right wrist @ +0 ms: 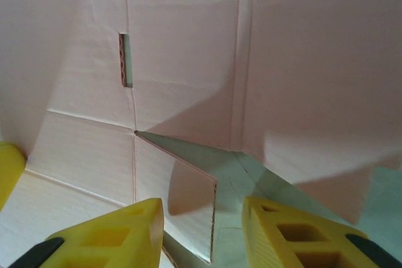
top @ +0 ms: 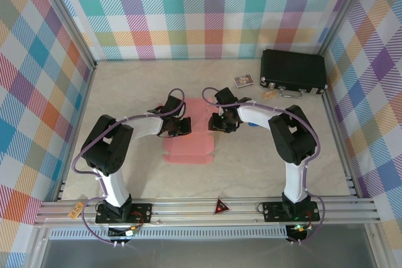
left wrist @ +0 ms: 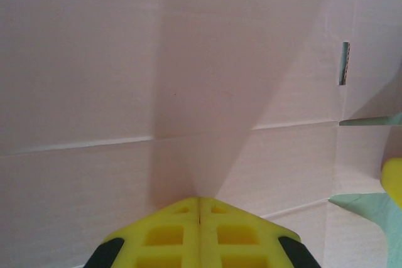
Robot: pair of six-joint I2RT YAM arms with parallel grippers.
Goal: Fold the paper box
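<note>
Leftmost, the left fingers [left wrist: 163, 243] are pressed tight together, their tips down on the paper box [top: 187, 149], near the sheet's middle in the top view. That box lies as a flat salmon-pink die-cut sheet on the middle of the surface [top: 125, 92], between the two arms, its creases and slots plain in the wrist views. At its right edge the right fingers [right wrist: 113, 236] stand apart, a raised flap of the card upright between them; whether either finger touches it I cannot tell. Farther right and back, a small printed card [top: 244, 80] lies near a black case [top: 293, 70].
</note>
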